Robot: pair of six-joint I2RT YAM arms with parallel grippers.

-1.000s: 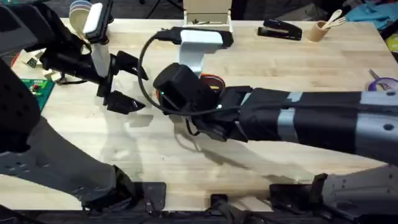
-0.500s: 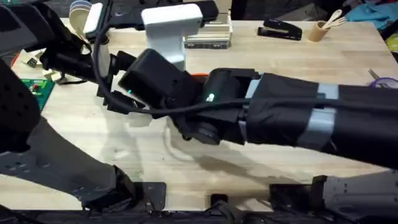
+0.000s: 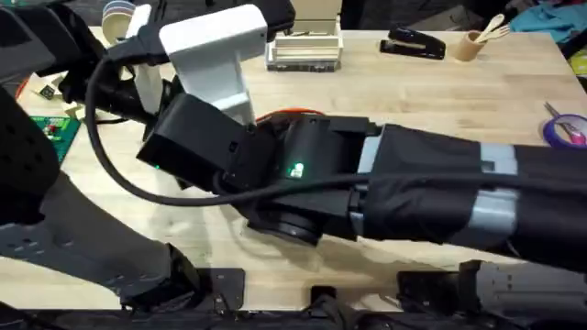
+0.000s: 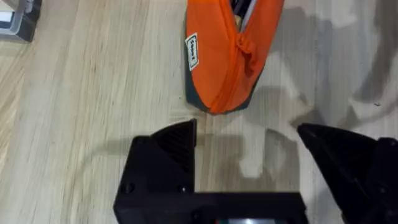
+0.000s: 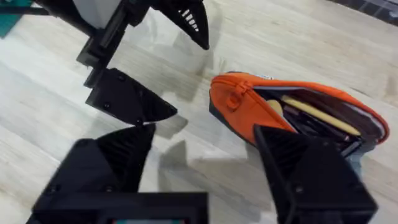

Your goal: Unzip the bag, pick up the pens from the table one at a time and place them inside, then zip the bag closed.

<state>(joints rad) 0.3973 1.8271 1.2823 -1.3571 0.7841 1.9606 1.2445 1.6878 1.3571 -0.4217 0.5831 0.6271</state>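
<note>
Table (image 4: 93, 74): bag (image 4: 227, 56) unzipped, just beyond open left end effector (image 4: 249, 134).

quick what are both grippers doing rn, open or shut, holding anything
Left gripper: jaws open, holding nothing, just short of the bag.
Right gripper: jaws open, holding nothing, beside the unzipped bag.

Black stapler (image 3: 412, 43) at far table edge. Tan cup holding wooden sticks (image 3: 474, 41) beside it. Purple tape roll (image 3: 566, 129) at right edge. Green circuit board (image 3: 50, 134) at left edge.
</note>
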